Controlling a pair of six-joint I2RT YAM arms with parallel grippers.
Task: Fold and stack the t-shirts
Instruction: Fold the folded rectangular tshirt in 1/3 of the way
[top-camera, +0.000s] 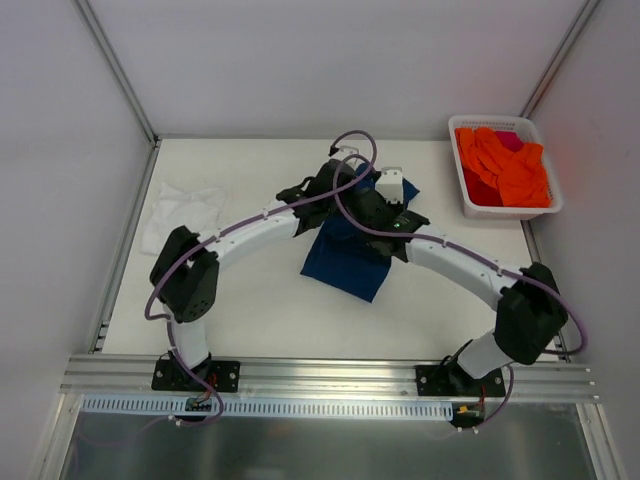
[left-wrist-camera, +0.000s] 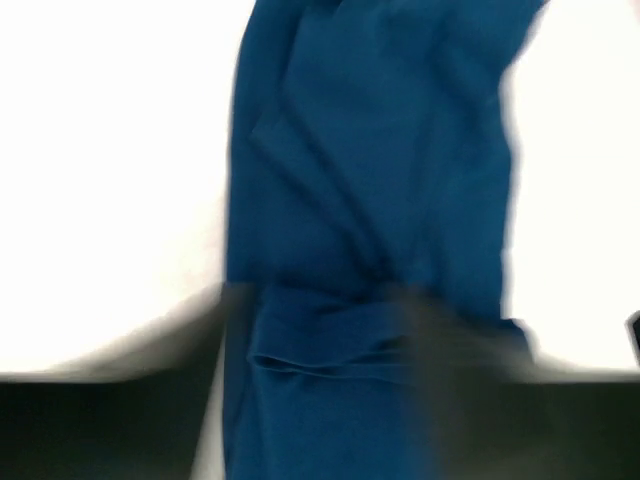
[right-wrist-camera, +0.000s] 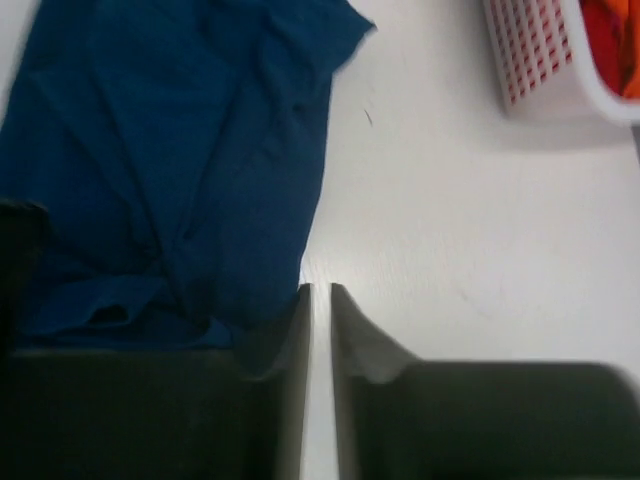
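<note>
Navy tee (top-camera: 345, 262) is spread ahead of both grippers. Right gripper (right-wrist-camera: 320, 300): fingers almost pressed together, nothing pinched, cloth edge just left of them. Left gripper (left-wrist-camera: 320, 400): blurred, about half open and closing. Both hem corners should be pinched level before folding. White tee (top-camera: 180, 212) is left well apart.

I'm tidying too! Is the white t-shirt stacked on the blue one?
No, the white t-shirt lies folded by itself, far left of the blue t-shirt.
</note>
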